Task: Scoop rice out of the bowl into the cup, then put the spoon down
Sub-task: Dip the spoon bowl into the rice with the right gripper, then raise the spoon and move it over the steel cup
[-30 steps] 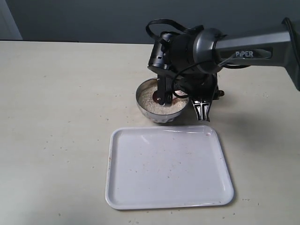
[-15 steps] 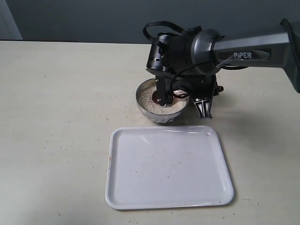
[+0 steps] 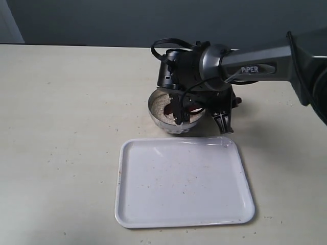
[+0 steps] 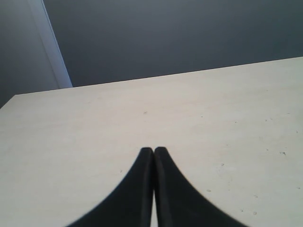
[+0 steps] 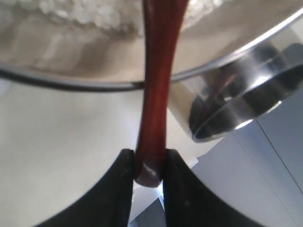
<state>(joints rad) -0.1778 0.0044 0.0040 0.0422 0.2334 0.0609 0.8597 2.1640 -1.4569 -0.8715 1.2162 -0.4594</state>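
The steel bowl (image 3: 175,121) stands behind the tray, and the rice (image 3: 162,106) shows in its left half. My right arm (image 3: 204,64) hangs over it. In the right wrist view my right gripper (image 5: 148,157) is shut on the end of the reddish-brown spoon (image 5: 156,85). The spoon's handle crosses the bowl's rim (image 5: 71,84) into the rice (image 5: 85,14). The small steel cup (image 5: 248,92) stands right beside the bowl. In the exterior view the cup is hidden behind the arm. My left gripper (image 4: 153,150) is shut and empty over bare table.
A white tray (image 3: 184,181) with a few stray grains lies in front of the bowl. The beige table (image 3: 61,127) stretches to the left, and a dark wall runs behind it.
My right wrist has shifted left and rolled over the bowl. The spoon's dark head has moved toward the bowl's front. The left gripper shows no earlier frame.
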